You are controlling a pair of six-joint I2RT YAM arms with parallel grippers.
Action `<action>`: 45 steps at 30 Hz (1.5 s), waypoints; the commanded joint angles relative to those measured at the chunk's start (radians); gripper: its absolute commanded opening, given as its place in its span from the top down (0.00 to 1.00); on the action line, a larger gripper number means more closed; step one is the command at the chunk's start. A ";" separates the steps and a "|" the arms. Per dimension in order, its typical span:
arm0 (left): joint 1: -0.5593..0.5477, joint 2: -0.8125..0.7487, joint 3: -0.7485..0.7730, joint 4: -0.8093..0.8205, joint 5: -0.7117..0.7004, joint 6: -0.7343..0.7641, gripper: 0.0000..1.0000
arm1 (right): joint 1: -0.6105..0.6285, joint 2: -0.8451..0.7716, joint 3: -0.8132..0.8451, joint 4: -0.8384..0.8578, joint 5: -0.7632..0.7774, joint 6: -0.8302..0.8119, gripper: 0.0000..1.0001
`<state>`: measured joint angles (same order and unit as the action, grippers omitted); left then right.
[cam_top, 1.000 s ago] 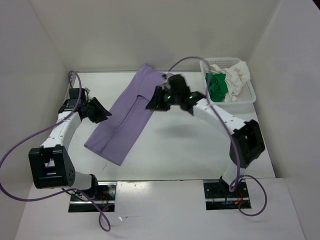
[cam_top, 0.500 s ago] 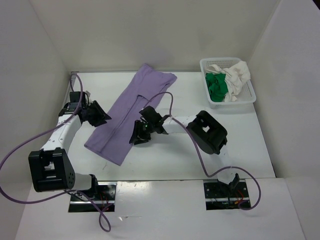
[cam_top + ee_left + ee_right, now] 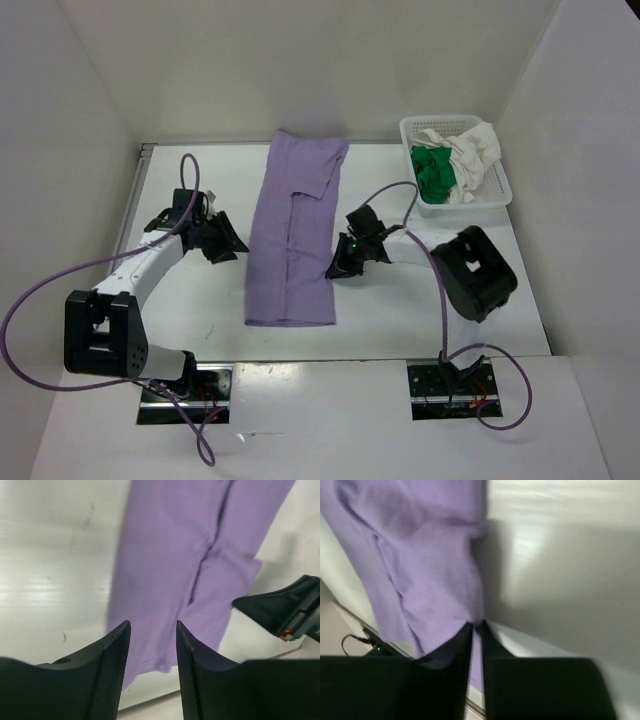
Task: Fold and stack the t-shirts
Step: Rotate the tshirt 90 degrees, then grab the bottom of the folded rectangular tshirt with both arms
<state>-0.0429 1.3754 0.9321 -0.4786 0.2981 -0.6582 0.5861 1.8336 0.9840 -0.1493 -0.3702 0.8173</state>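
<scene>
**Left pincer.** My left pincer (image 3: 232, 247) stands over bare tabletop (image 3: 400, 310), just beside the left edge of the lavender t-shirt (image 3: 293, 235) and pointing toward it. In the left wrist view its two fingers (image 3: 112, 665) stand apart with nothing between them. The cloth shows beyond the gap, and no contact with it is visible.

**Right pincer.** My right pincer (image 3: 337, 268) sits low at the right edge of the lavender t-shirt, toward its near end. In the right wrist view the fingers (image 3: 455, 660) are drawn together to a narrow slit, and the tips meet the line where the cloth ends and the tabletop begins. A thin strip of lavender shows in the slit. I cannot tell whether that cloth is pinched or only lies behind the fingers.

**Lavender t-shirt.** It lies flat in the middle of the tabletop, between my two arms, as a long narrow strip running from far to near. A lengthwise fold line runs down it. A sleeve flap overlaps the far half on the right side.

**Other t-shirts.** The green t-shirt (image 3: 433, 172) and the white t-shirt (image 3: 475, 150) lie bunched together in the basket (image 3: 504, 183) at the far right corner. The green one is on the left. The white one is draped over the right and near rim. Both are well apart from my pincers.
</scene>
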 commanded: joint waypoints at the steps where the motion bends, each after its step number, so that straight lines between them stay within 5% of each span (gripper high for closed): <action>1: -0.044 0.020 -0.021 -0.015 0.025 0.003 0.51 | 0.009 -0.144 -0.106 -0.088 0.033 -0.067 0.77; 3: -0.058 0.021 -0.052 -0.058 0.026 0.014 0.47 | 0.009 -0.204 -0.148 -0.101 0.033 -0.029 0.60; 7: -0.087 -0.009 -0.131 -0.116 0.067 -0.010 0.42 | 0.009 -0.359 -0.235 -0.113 0.077 0.039 0.46; 16: -0.112 -0.082 -0.197 -0.233 -0.033 -0.153 0.47 | 0.089 -0.424 -0.409 -0.032 -0.001 0.163 0.45; 32: -0.152 0.001 -0.305 -0.129 0.050 -0.176 0.43 | 0.098 -0.381 -0.482 0.062 -0.056 0.200 0.60; 38: -0.161 0.001 -0.314 -0.138 0.068 -0.176 0.51 | 0.118 -0.337 -0.463 0.071 -0.085 0.189 0.65; 45: -0.180 0.030 -0.314 -0.136 0.087 -0.167 0.80 | 0.136 -0.355 -0.462 0.059 -0.085 0.189 0.88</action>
<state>-0.2108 1.3979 0.6270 -0.6033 0.3557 -0.8204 0.7021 1.4891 0.5217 -0.0914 -0.4713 1.0100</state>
